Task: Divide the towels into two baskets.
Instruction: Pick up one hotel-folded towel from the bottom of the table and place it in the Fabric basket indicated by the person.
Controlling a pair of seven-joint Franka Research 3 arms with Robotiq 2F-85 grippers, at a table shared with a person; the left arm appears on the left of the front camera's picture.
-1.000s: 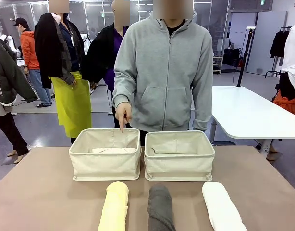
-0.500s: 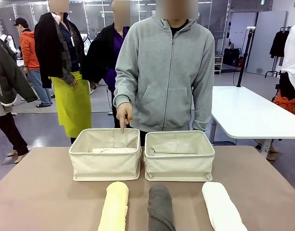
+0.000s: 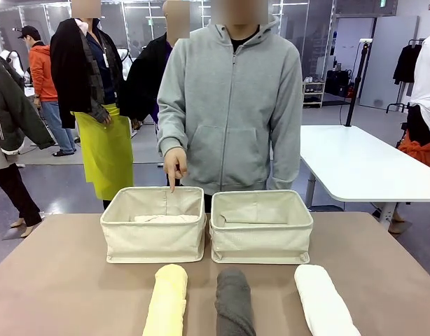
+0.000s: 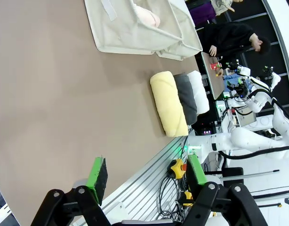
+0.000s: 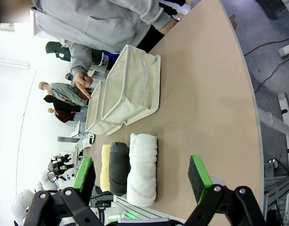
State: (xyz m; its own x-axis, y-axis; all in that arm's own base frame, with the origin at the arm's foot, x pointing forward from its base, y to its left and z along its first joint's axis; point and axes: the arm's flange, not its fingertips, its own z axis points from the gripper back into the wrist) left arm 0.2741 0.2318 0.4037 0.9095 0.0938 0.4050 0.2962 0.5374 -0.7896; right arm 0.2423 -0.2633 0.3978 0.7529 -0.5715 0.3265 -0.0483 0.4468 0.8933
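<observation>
While both hang open and empty, your left hand (image 4: 146, 172) and your right hand (image 5: 140, 175) have their pads spread wide with nothing between them, and three rolls lie side by side along the robot-side edge of the desk (image 3: 61, 280): the yellow towel (image 3: 166, 302), the grey towel (image 3: 234, 306) and the white towel (image 3: 324, 302). The pink towel (image 4: 147, 16) already lies inside the left basket (image 3: 153, 238), which stands just beside the right basket (image 3: 261, 241), nearer the far edge. The person's hand (image 3: 174, 162) points a finger down over the left basket's far rim. Expect these rolls to be light, soft and squashy, likely to sag or unroll if pinched at an end. Take one across its middle, pads straddling the roll's width, and squeeze deep enough to catch all the layers.
</observation>
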